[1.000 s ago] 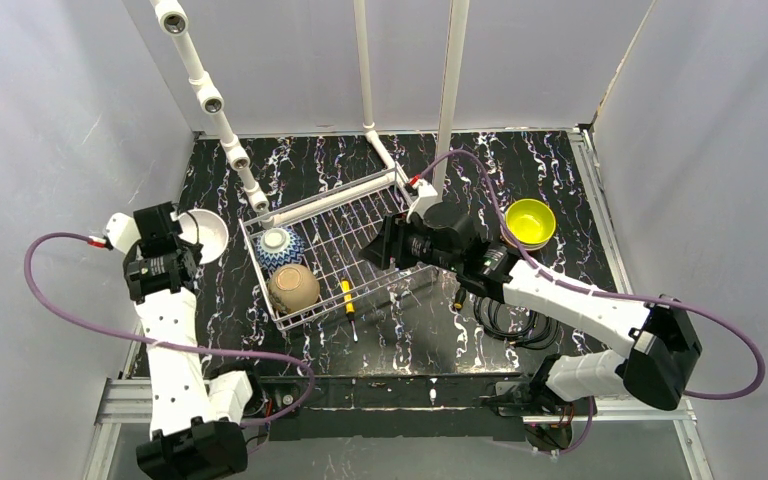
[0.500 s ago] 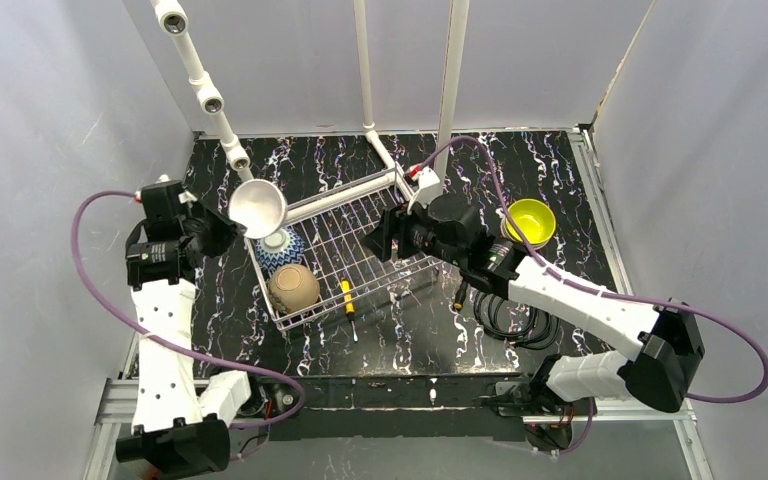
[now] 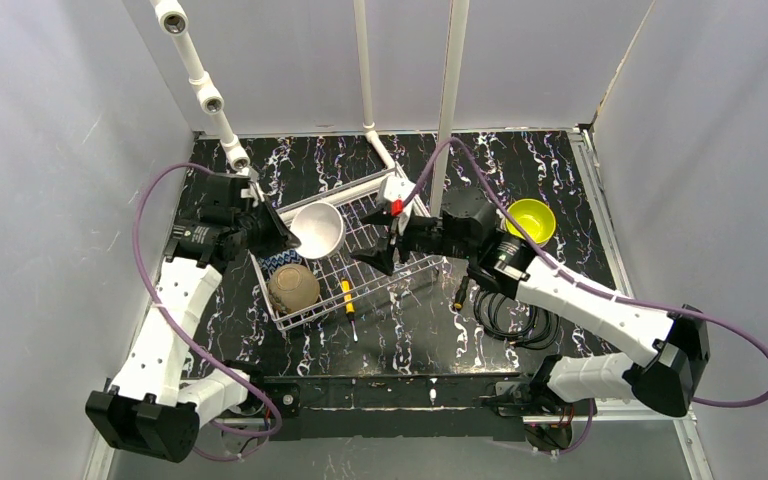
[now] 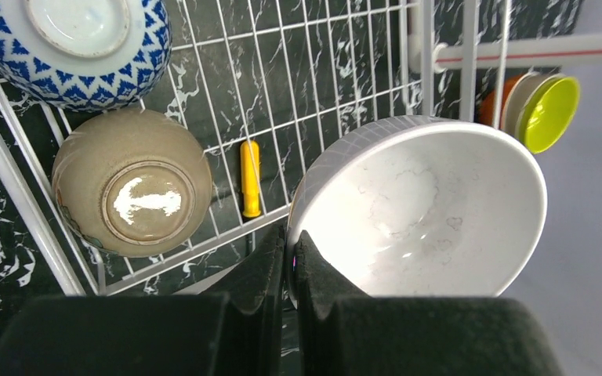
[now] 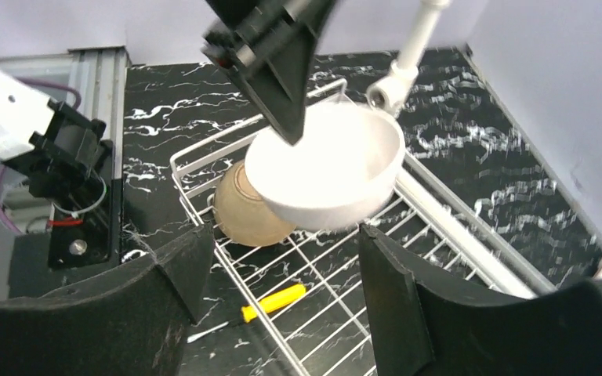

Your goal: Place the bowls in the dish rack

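Swung in from the table's left edge, the left gripper (image 3: 285, 232) now carries the white bowl (image 3: 318, 228) over the rack (image 4: 313, 86), its jaws pinched on the rim. The right gripper (image 3: 380, 247) has edged over the rack's right side, jaws wide and holding nothing.

From above, the blue-white bowl (image 3: 278, 262) is half hidden under the arm. The left wrist view shows it and the tan bowl (image 4: 132, 182) both upside down in the rack's left end, and an orange bowl (image 4: 490, 106) nested under the yellow-green bowl (image 4: 549, 113) outside the rack. The right wrist view shows the white bowl tilted above the grid, and a yellow-handled tool (image 5: 274, 301) lying under the wires.

The table (image 3: 540, 170) is black with white veining. Pale grey walls (image 3: 60, 120) and white pipes (image 3: 205, 90) enclose it.
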